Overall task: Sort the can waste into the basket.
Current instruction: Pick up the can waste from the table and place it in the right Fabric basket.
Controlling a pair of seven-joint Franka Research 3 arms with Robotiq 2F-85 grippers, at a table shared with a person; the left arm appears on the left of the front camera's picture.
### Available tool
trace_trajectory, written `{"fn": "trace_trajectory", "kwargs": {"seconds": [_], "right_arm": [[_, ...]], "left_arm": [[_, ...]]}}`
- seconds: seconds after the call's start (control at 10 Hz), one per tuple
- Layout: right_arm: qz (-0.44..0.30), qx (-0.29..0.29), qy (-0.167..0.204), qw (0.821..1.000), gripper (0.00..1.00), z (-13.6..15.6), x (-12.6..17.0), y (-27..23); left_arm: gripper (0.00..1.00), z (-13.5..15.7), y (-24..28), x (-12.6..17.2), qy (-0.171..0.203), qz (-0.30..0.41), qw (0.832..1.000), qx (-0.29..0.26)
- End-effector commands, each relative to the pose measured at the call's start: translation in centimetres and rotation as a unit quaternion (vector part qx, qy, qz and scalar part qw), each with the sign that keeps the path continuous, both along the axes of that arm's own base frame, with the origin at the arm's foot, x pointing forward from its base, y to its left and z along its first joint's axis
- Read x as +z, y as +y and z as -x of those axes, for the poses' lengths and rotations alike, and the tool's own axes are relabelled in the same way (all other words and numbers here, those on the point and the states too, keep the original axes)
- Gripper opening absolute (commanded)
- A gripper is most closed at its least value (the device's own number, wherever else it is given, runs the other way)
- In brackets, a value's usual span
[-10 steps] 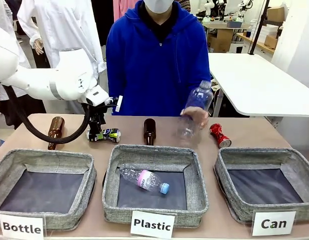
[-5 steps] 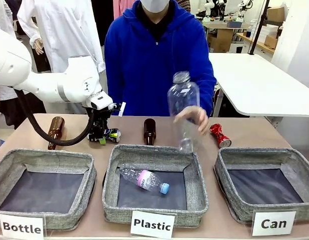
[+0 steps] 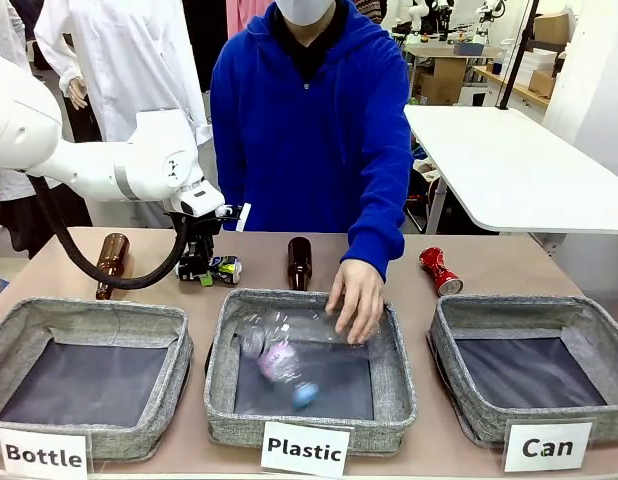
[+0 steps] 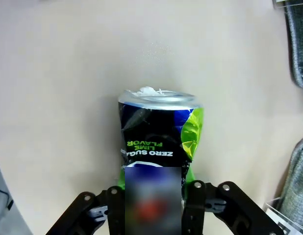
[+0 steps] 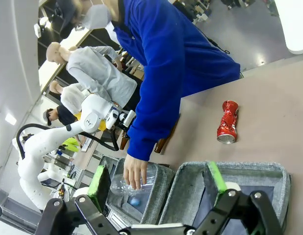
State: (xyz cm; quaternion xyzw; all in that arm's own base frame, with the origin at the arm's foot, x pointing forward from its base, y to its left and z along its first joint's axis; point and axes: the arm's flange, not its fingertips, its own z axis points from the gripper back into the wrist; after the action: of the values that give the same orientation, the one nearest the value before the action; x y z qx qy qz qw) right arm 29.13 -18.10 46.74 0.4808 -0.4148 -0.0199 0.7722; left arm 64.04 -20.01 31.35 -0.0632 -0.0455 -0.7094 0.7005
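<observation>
"Front view first: what is hard to make out?"

"The left gripper [image 3: 197,272] is down over the left end of the dark can [image 3: 223,269] and hides that end. Clear plastic in the Plastic bin [image 3: 229,410] is a blur under the person's hand [image 3: 357,300], so I cannot count bottles there."

"And the rest, counted?"

"Two cans: the dark one and a red can [image 3: 440,270], well apart on the table [image 3: 509,265], the red one just behind the Can basket [image 3: 519,304]. Two brown bottles, one brown bottle [image 3: 111,262] left of the gripper, the other [image 3: 300,262] right of it. Three bins, with the Bottle bin [image 3: 89,310]."

"Left wrist view?"

"The dark can [image 4: 159,127] lies with its silver top away from the camera and its lower end between the fingers [image 4: 189,200]. That end is smeared out. I cannot tell whether the jaws pinch it."

"Right wrist view?"

"The right gripper [image 5: 156,169] is held short of the Can basket [image 5: 249,167], jaws wide apart. The basket's near side is cut off. The red can [image 5: 226,122] lies beyond it."
</observation>
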Motion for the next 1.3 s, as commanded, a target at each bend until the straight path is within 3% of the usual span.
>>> {"fn": "trace_trajectory", "kwargs": {"seconds": [0.0,0.3,0.5,0.7,0.9,1.1,1.2], "right_arm": [[0.0,-0.001,-0.019,1.0,1.0,-0.3,-0.1,0.0],[0.0,-0.001,-0.019,1.0,1.0,-0.3,-0.1,0.0],[0.0,-0.001,-0.019,1.0,1.0,-0.3,-0.1,0.0],[0.0,-0.001,-0.019,1.0,1.0,-0.3,-0.1,0.0],[0.0,-0.001,-0.019,1.0,1.0,-0.3,-0.1,0.0],[0.0,-0.001,-0.019,1.0,1.0,-0.3,-0.1,0.0],[0.0,-0.001,-0.019,1.0,1.0,-0.3,-0.1,0.0]], "left_arm": [[0.0,-0.2,0.2,0.4,-0.003,-0.008,1.0,0.012],[0.0,0.0,2.5,2.7,-0.007,0.006,0.996,0.091],[0.0,3.7,6.2,8.7,0.009,0.076,0.989,0.124],[0.0,10.2,9.2,14.1,-0.001,0.115,0.987,0.112],[0.0,17.4,11.7,17.9,0.005,0.11,0.989,0.104],[0.0,24.9,12.9,19.0,0.025,0.099,0.994,0.032],[0.0,28.2,12.4,17.2,0.005,0.099,0.995,0.005]]}}
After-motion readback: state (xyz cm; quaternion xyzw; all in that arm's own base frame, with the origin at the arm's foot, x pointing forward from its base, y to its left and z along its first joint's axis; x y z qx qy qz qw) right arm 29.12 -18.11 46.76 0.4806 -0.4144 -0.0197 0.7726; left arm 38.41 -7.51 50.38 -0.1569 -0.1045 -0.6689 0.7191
